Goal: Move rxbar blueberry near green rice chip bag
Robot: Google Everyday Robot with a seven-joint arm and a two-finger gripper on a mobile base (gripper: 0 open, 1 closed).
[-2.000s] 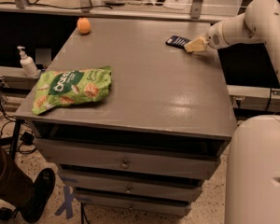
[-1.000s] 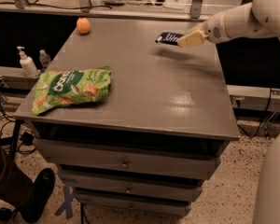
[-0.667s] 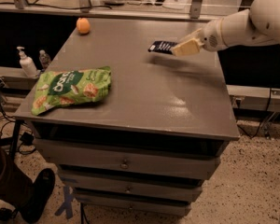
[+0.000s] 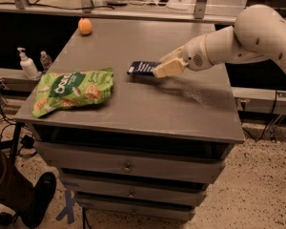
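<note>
The rxbar blueberry (image 4: 141, 67) is a small dark navy bar, held at its right end just above the grey tabletop near the middle. My gripper (image 4: 161, 68) is shut on it, with the white arm reaching in from the right. The green rice chip bag (image 4: 72, 90) lies flat at the table's front left, a short gap to the left of the bar.
An orange ball (image 4: 85, 26) sits at the table's back left. The grey table (image 4: 181, 109) has drawers below. A soap dispenser (image 4: 26, 64) stands on a ledge to the left. A person's shoe (image 4: 40, 197) is on the floor at lower left.
My gripper has carried the bar from the table's back right leftward and toward the front, closer to the green bag. The bag and ball have not moved.
</note>
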